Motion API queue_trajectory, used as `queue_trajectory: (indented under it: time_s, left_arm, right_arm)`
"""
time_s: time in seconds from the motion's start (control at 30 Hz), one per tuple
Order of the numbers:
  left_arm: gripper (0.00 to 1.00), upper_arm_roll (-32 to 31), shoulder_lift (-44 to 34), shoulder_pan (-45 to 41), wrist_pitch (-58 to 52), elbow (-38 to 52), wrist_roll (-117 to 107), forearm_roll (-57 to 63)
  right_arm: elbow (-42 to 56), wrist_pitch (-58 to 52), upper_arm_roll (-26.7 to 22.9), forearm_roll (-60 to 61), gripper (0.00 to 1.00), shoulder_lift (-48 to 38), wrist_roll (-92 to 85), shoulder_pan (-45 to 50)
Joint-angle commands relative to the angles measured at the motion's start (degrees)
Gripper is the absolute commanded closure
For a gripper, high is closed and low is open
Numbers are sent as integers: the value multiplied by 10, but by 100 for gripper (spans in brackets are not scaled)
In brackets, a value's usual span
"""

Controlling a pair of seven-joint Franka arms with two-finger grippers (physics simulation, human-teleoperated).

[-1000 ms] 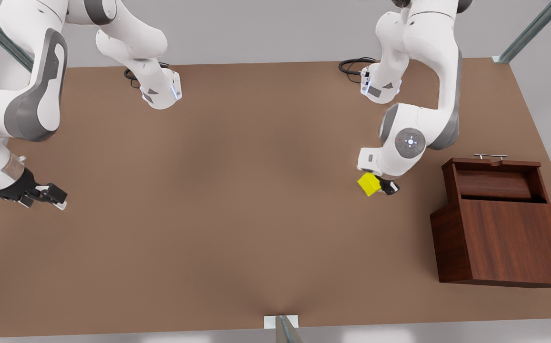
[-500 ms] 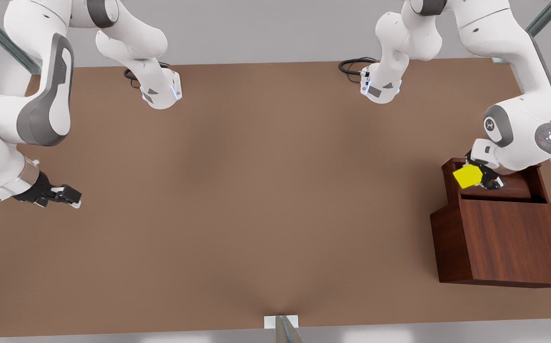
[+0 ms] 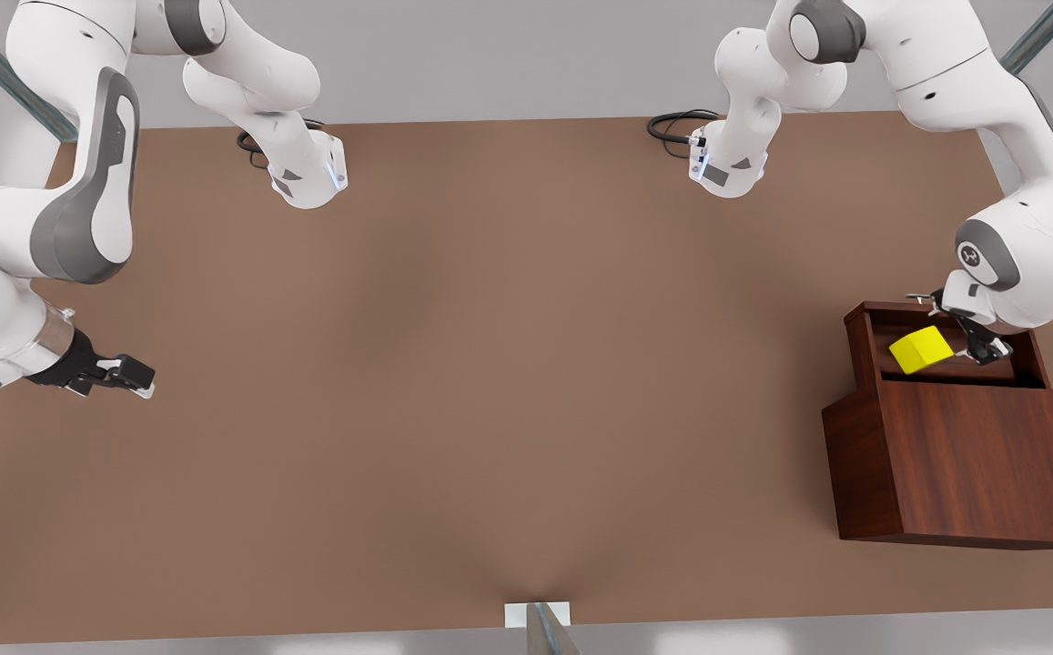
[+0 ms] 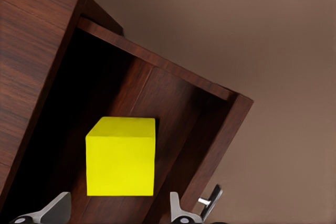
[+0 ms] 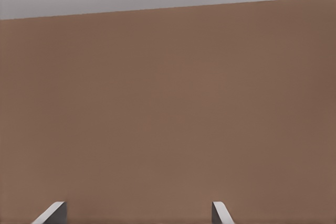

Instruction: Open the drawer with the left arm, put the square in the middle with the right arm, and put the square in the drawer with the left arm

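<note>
Over the pulled-out drawer hangs the left gripper, fingers spread wide with the square lying free inside (a gap on both sides in the wrist view). Right gripper waits, parted and empty, above the tabletop.

The square sits in the open drawer on the front view's right.
</note>
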Motion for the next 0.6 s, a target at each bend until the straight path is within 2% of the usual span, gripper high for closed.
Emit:
queue_trajectory:
  time_s: [0.0,0.07,0.13,0.2,0.23,0.3,0.4,0.47,0.57]
  left_arm:
    - [0,-2,0,-2,-11,3,-31,-17]
    - [0,-17,-8,-9,-62,38,-210,-18]
    - [0,-57,-18,-6,-150,119,-433,-17]
    - [0,-81,-2,-11,-171,198,-571,-25]
    - [0,-136,-2,11,-166,229,-678,-33]
    - [0,-334,-15,150,-168,284,-853,-24]
    - [0,-508,-55,241,-163,290,-931,80]
    - [0,-559,-72,248,-143,283,-933,108]
    - [0,-564,-72,244,-116,266,-930,107]
  right_arm:
    - [0,0,0,0,0,0,0,1]
    - [1,1,0,0,0,1,0,0]
    - [1,1,0,1,0,1,0,0]
    - [1,1,0,1,0,1,0,0]
    - [0,1,0,1,0,1,0,0]
    - [1,1,0,1,0,1,0,-1]
    - [2,1,-1,2,0,1,0,-1]
    - [3,2,-1,2,0,1,1,-1]
    - [3,2,-1,3,0,0,1,-1]
